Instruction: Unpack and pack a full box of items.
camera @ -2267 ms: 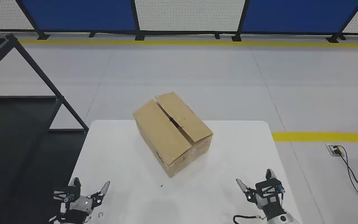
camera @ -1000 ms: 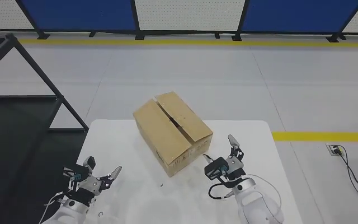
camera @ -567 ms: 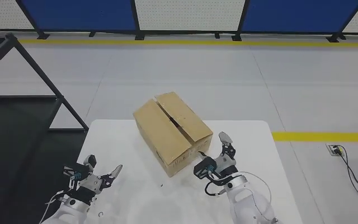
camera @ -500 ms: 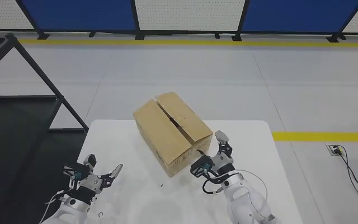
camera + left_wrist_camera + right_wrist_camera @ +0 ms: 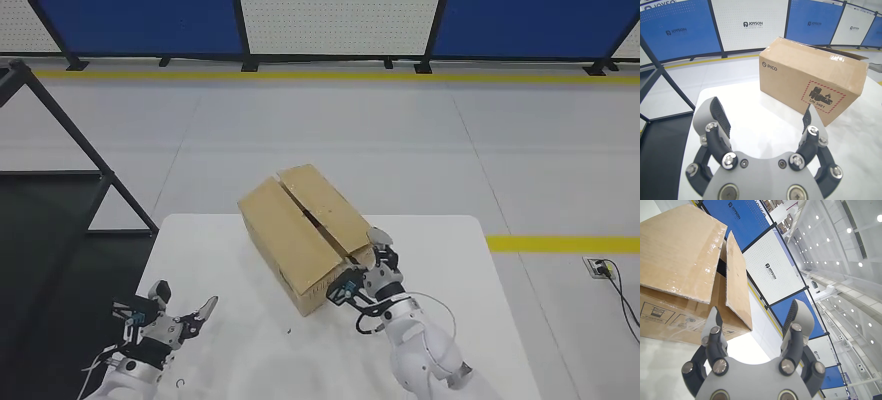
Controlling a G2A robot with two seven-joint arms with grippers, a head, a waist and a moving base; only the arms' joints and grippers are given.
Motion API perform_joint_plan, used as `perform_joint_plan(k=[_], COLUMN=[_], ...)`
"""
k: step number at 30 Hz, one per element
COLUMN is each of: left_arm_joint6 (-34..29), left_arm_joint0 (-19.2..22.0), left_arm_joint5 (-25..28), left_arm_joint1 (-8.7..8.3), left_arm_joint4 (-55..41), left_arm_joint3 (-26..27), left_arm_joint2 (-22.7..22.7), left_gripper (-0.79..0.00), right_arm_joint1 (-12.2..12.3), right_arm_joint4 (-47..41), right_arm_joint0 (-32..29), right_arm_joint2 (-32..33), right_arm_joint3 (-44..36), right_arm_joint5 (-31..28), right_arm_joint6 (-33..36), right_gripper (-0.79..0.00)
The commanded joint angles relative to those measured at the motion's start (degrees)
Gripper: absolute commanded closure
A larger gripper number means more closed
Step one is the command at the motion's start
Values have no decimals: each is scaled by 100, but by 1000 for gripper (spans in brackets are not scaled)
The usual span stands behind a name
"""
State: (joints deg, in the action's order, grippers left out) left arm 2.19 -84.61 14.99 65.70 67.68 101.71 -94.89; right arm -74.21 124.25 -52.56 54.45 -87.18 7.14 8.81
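A brown cardboard box stands slantwise at the middle of the white table, its two top flaps nearly closed with a dark slit between them. My right gripper is open right at the box's near right corner, level with the flap edge. In the right wrist view the box looms close, one flap slightly raised, and the gripper holds nothing. My left gripper is open over the table's front left corner, well apart from the box; its fingers are spread and hold nothing.
A black metal frame stands off the table's left side. Blue and white partition panels line the far floor. Bare tabletop lies in front of the box between the two arms.
My right gripper has come up from the table's front right corner to the box's near right corner. The left gripper rose slightly, then held still. The box has not moved.
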Motion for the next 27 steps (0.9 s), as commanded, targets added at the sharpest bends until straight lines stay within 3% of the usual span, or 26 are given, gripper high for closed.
perform_joint_plan(k=[1,12,13,15,17,18,27], left_arm_joint6=[8,2,-5,-8,-4,-1,3], left_arm_joint0=[-6,10,17,29,34,35,40], left_arm_joint5=[-9,-25,-24,-27,-34,-36,-59], left_arm_joint1=[3,10,11,13,14,15,19], left_arm_joint4=[-11,6,3,-7,-15,-18,-49], left_arm_joint3=[5,-20,-30,-47,-62,-70,-113], left_arm_joint2=[2,29,34,34,33,31,2], left_gripper=[-785,-785,-785,-785,-785,-785,-785], right_arm_joint1=[-36,-249,-269,-307,-344,-361,-456], right_arm_joint4=[-6,200,204,212,195,189,-11], right_arm_joint0=[77,468,498,559,611,634,713], right_arm_joint2=[-39,-303,-325,-362,-385,-396,-310], right_arm_joint3=[109,682,732,834,930,969,1195], right_arm_joint5=[-34,-39,-41,-44,-38,-44,-98], right_arm_joint6=[13,240,243,249,239,225,-84], right_gripper=[-388,-360,-345,-234,-46,0,0])
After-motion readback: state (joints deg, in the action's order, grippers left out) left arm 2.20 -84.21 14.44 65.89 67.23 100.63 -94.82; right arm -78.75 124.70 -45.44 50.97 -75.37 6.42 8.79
